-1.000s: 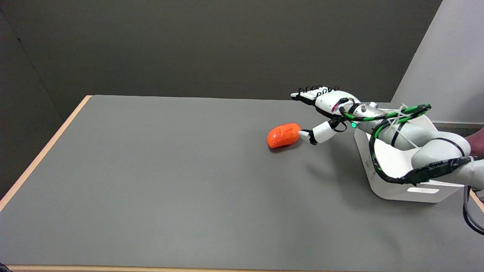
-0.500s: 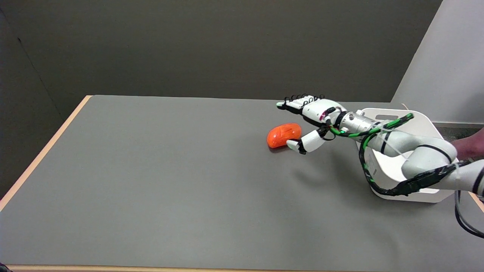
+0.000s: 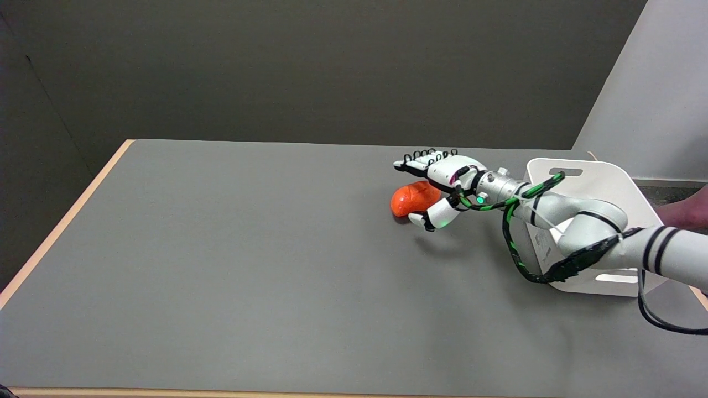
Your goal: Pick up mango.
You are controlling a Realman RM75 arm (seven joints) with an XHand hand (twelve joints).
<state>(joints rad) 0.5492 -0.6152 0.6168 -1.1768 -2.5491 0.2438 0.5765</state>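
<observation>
Orange and glossy, the mango [image 3: 410, 199] lies on the grey table [image 3: 221, 249], right of centre and toward the far side. I see it as a smooth, rounded oval, its long axis running left to right, with a faint darker line across its top and a small dark shadow under its near edge. Its right end is covered by my right hand [image 3: 440, 185], so I see only the left and middle part of the fruit.

I have the hand reaching in from the right, palm turned toward the mango. Its fingers [image 3: 420, 162] are stretched out straight and close together over the far side of the fruit, pointing left, while the thumb [image 3: 434, 216] angles down at the near side, its tip just beside the mango's near right edge. The fingers and thumb are wide apart, with the fruit in the gap between them. I cannot tell whether any of them touches the fruit; nothing is gripped, and the mango rests on the table.

Behind the white arm [image 3: 581, 221], wrapped with a green-and-black cable [image 3: 511, 243], a white bin [image 3: 594, 182] with a handle slot stands on the table's right edge. At the far right edge, part of a person's hand [image 3: 686, 213] shows.
</observation>
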